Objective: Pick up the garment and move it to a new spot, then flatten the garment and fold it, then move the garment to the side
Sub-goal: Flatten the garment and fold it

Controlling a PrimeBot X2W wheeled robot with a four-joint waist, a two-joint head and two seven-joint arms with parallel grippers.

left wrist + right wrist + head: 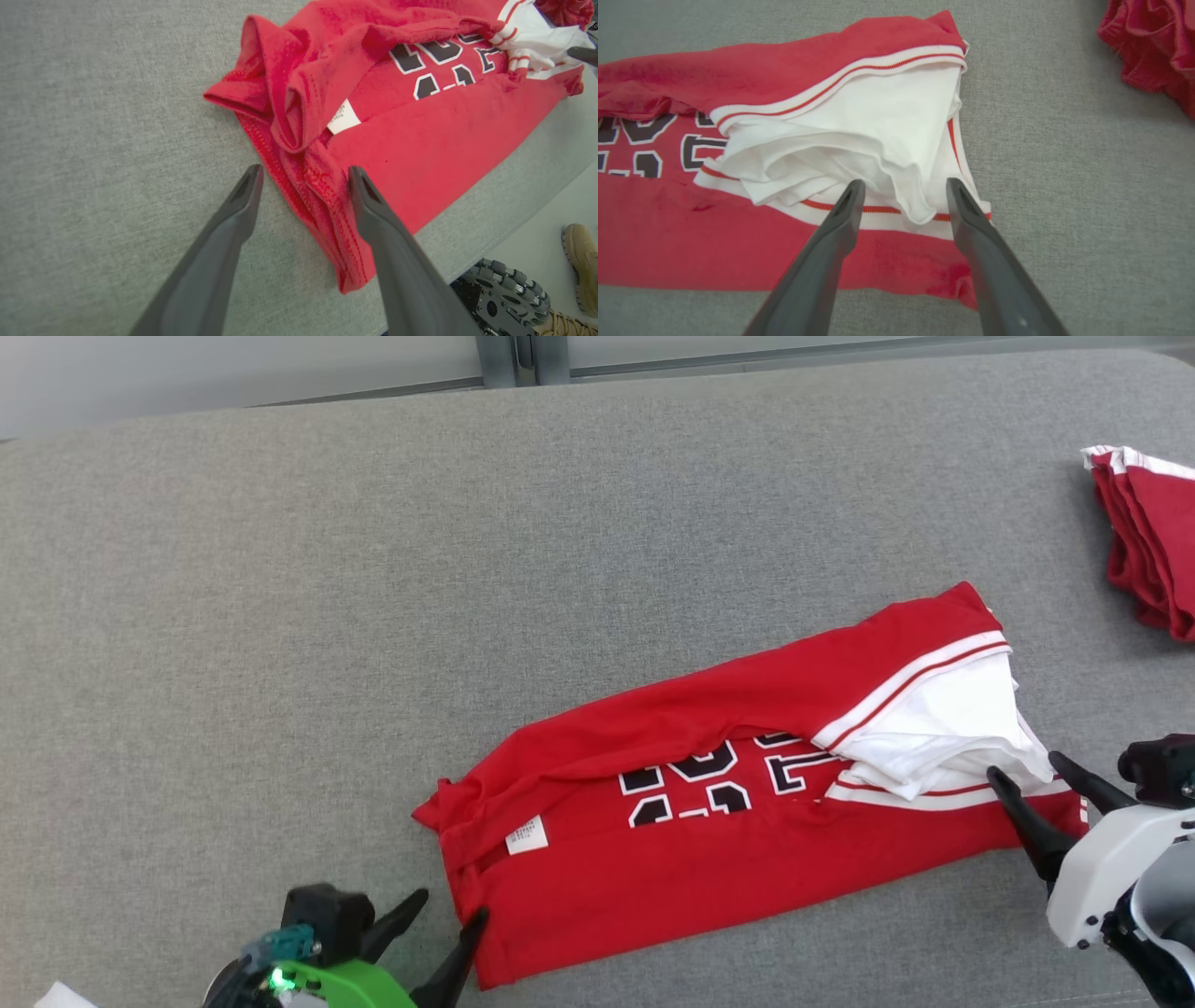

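Note:
A red garment (pixel 709 859) with black-and-white numbers and white sleeves lies folded lengthwise into a long band on the grey surface (pixel 373 616). Its white tag (pixel 527 835) shows near the left end. My left gripper (pixel 448 915) is open at the band's lower left corner, and in the left wrist view the left gripper (pixel 303 175) straddles the red hem edge (pixel 317 205). At the right end my right gripper (pixel 1022 773) is open, and in the right wrist view the right gripper (pixel 903 184) stands over the white sleeve (pixel 878 126).
A second red garment (pixel 1153 541) with white trim lies bunched at the far right. The surface's front edge (pixel 523 214) runs close behind the left gripper; beyond it show a wheel (pixel 507 291) and a person's tan shoe (pixel 581 261) on the floor.

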